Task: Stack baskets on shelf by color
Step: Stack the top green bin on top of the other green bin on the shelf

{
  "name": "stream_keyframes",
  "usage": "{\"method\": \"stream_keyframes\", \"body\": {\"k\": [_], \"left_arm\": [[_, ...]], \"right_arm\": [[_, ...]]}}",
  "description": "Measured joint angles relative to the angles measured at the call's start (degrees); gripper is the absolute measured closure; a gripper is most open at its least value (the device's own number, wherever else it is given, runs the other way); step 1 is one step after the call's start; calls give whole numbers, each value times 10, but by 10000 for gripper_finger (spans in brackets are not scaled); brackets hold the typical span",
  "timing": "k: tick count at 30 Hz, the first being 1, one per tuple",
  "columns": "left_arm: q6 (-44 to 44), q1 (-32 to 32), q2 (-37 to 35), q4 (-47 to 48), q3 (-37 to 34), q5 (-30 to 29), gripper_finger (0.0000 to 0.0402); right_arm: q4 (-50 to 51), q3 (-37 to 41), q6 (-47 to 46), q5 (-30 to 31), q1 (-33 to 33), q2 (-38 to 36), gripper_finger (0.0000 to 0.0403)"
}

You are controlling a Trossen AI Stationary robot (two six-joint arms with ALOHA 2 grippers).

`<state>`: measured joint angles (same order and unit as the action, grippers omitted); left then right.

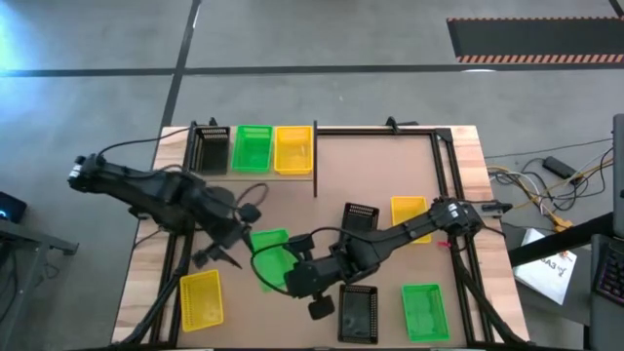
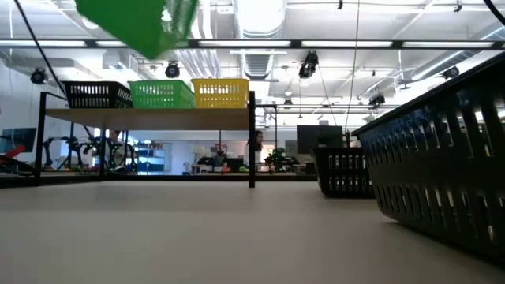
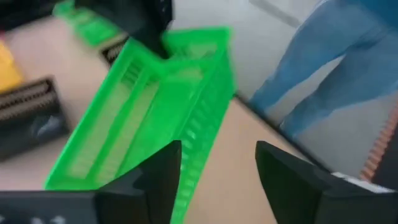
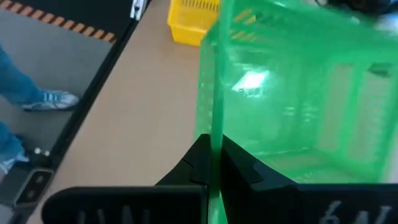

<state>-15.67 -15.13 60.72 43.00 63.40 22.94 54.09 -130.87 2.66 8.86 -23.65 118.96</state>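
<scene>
My right gripper (image 1: 291, 275) is shut on a bright green basket (image 1: 270, 255) over the table's middle. The basket also shows at the top of the low view (image 2: 140, 24) and in the left wrist view (image 3: 143, 118). My left gripper (image 1: 219, 257) is open just left of this basket; its fingers (image 3: 163, 171) stand next to the basket's wall, and I cannot tell if they touch it. A black (image 1: 213, 148), a green (image 1: 253, 148) and a yellow basket (image 1: 292, 148) stand side by side on the shelf (image 1: 175, 146) at the far left. My right gripper pinches one upright wall of the green basket (image 4: 214, 118) between its two fingers, one on each face of the wall. The basket is lifted clear of the table and tilted, reaching out beyond the fingers.
On the table lie a yellow basket (image 1: 202, 297) at the near left, a black one (image 1: 360, 216) and a yellow one (image 1: 409, 210) at mid right, and a black one (image 1: 358, 314) and a green one (image 1: 424, 310) at the near right. A person's legs (image 3: 323, 68) stand beside the table.
</scene>
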Motion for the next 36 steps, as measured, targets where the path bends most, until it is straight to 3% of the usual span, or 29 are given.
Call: {"method": "stream_keyframes", "body": {"k": [8, 30, 36], "left_arm": [[0, -3, 55, -11, 16, -27, 208], [1, -10, 6, -27, 40, -24, 215], [-13, -10, 53, -39, 22, -46, 215]], "right_arm": [[21, 0, 2, -5, 3, 1, 394], [35, 3, 12, -15, 5, 2, 394], [26, 4, 19, -16, 5, 2, 394]]}}
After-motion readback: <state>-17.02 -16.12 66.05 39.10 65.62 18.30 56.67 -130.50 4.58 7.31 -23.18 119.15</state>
